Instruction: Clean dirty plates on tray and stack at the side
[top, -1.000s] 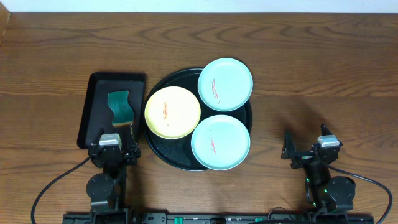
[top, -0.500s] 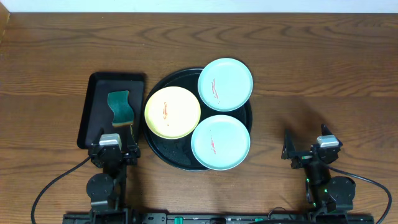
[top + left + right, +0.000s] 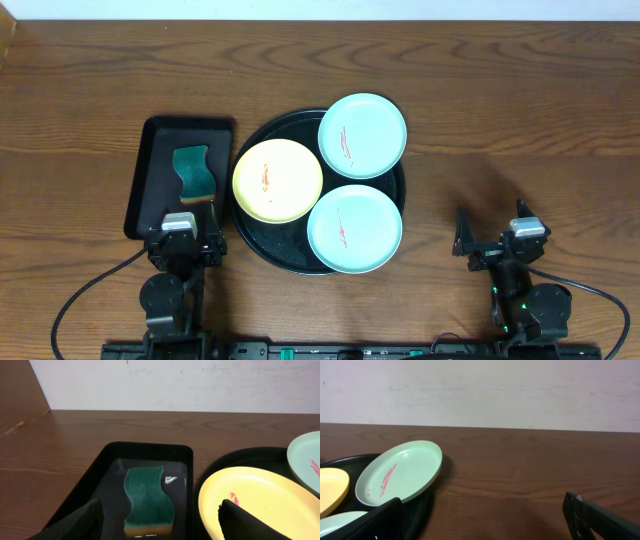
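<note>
While three plates [image 3: 362,135] sit on tray [image 3: 262,245] (red-smeared), left gripper [image 3: 160,507], right gripper [image 3: 481,500] gape wide, empty.

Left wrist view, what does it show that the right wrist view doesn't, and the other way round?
Only the left wrist view shows the sponge lying in the rectangular tray. Only the right wrist view shows the near mint plate at its edge and the bare table right of the round tray. Both show the yellow plate, the far mint plate, the round tray and the pale wall.
</note>
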Controlling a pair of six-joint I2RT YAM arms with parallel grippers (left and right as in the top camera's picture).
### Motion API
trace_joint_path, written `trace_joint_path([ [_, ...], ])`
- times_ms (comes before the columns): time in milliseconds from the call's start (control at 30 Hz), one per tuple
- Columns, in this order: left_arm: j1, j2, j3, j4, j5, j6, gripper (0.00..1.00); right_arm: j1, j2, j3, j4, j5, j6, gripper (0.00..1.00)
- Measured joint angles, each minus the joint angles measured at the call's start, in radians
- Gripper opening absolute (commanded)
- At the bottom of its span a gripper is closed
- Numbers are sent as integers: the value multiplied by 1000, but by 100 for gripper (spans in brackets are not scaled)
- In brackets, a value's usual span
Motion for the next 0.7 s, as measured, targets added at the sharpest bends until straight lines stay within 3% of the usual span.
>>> trace_joint_path([
  [700,0,0,15,-15,-1,-5,74,0,3,3,30,-1,0,99],
])
